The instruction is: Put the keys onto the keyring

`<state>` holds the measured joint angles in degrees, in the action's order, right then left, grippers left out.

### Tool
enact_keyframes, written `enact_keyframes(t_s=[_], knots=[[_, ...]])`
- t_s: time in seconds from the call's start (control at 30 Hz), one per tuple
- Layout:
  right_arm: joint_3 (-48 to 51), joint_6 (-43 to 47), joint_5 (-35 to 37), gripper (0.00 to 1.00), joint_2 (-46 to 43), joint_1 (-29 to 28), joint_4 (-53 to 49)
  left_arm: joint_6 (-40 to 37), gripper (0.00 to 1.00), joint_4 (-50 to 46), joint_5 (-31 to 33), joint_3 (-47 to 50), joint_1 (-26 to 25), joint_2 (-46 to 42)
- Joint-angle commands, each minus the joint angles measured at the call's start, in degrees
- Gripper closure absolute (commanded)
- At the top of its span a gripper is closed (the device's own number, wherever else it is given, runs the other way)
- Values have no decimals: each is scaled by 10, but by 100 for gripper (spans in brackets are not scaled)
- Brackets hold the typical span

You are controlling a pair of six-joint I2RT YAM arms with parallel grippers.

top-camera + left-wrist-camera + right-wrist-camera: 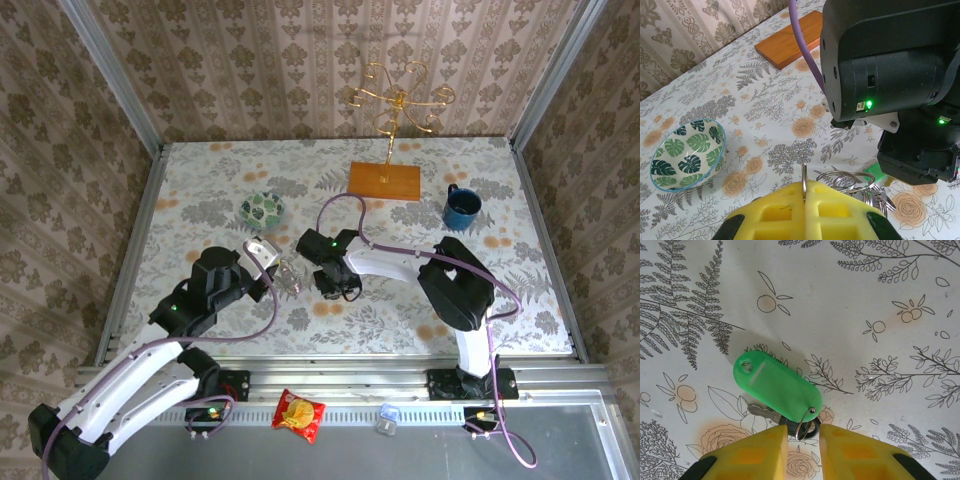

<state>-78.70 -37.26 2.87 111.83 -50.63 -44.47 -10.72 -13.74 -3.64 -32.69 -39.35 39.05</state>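
Observation:
My left gripper is shut on a thin metal keyring, held edge-on between the yellow pads. Two more rings and a cluster of silver keys hang off it to the right, over the table. One key with a black head lies on the table under a green tag, joined by a small wire ring. My right gripper stands over that key, its jaws open on both sides of the black head. In the top view both grippers meet mid-table.
A leaf-patterned bowl sits left of centre. An orange board with a gold wire stand is at the back, a blue mug to its right. The right arm's black body looms close to my left gripper.

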Motion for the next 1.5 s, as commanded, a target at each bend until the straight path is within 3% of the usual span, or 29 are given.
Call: enact_keyframes(t_s=[0.0, 0.83, 1.33, 1.47], knots=[[-15, 2, 16, 75, 9, 2, -22, 3, 100, 16, -6, 1, -1, -5], [-24, -6, 15, 87, 28, 2, -36, -1, 100, 17, -2, 0, -1, -5], [-24, -6, 16, 89, 26, 3, -39, -2, 100, 17, -4, -1, -1, -6], [-21, -4, 19, 100, 15, 2, -34, -3, 100, 17, -4, -3, -1, -6]])
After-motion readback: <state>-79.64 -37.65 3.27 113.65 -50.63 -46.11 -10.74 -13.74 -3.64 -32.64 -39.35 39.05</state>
